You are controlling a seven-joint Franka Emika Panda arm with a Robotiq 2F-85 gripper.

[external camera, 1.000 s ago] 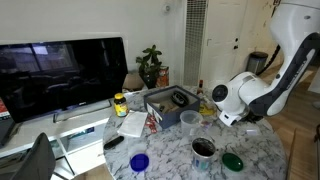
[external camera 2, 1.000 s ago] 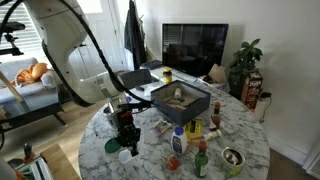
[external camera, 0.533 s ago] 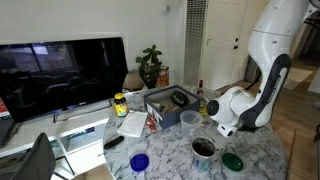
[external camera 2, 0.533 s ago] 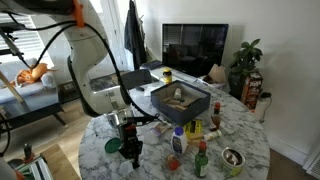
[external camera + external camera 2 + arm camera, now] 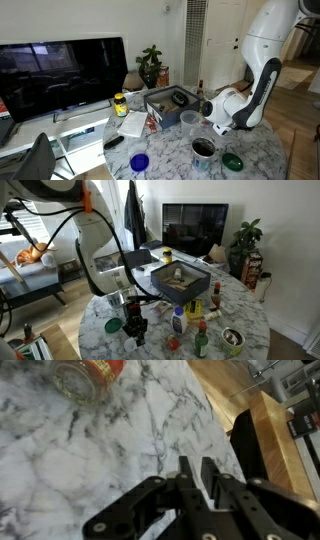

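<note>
My gripper (image 5: 198,468) hangs low over the white marble table (image 5: 90,450) near its rim, fingers almost together with only a thin slit of marble showing between them, and nothing is held. In both exterior views the gripper (image 5: 222,128) (image 5: 135,330) points down at the tabletop. A glass jar with a red-orange band (image 5: 85,375) lies nearest, at the top of the wrist view, apart from the fingers. A dark cup (image 5: 203,148) and a green lid (image 5: 233,160) sit just in front of the gripper.
A dark open box (image 5: 168,100) (image 5: 180,278) stands mid-table, with bottles (image 5: 195,310), a clear cup (image 5: 189,121), a blue lid (image 5: 139,161) and a yellow-lidded jar (image 5: 120,103) around it. A TV (image 5: 60,70) stands behind. The table edge and wooden floor (image 5: 270,420) lie close to the gripper.
The arm has lowered the gripper toward the marble near the rim. Apart from a whitish lid by the fingers, the objects on the table have not moved.
</note>
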